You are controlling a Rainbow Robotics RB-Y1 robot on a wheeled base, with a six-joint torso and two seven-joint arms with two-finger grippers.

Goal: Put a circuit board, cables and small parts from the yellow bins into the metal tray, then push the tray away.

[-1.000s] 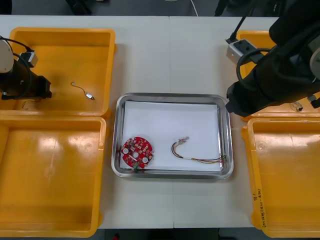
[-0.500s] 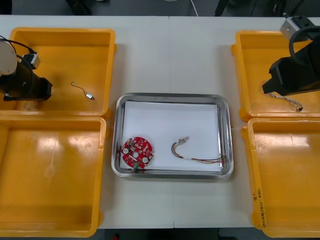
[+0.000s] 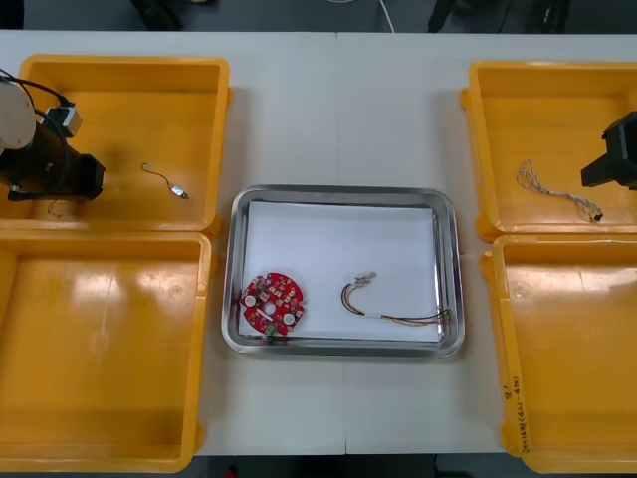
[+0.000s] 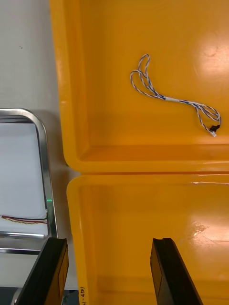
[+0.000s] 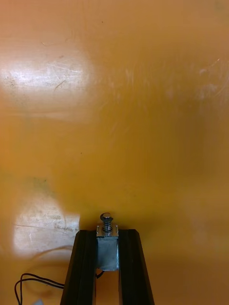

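Observation:
My left gripper (image 5: 107,234) is shut on a small metal part (image 5: 108,245), a square block with a pin on top, just above the floor of the far left yellow bin (image 3: 124,75). The left arm (image 3: 45,169) hangs over that bin's left end. My right gripper (image 4: 109,243) is open with nothing between its fingers, over the near right bin (image 4: 143,214) by its tray-side wall. In the metal tray (image 3: 239,269) lie a round red circuit board (image 3: 274,304) and a red and yellow cable (image 3: 388,307).
A twisted blue and white cable (image 3: 557,191) lies in the far right bin (image 3: 542,75). Another small metal part on a thin wire (image 3: 164,181) lies in the far left bin. A thin black wire (image 5: 33,282) lies beside my left fingers. Both near bins hold nothing.
My right arm has swung from over the tray's right corner out to the right edge, uncovering the blue and white cable. The left arm has hardly moved.

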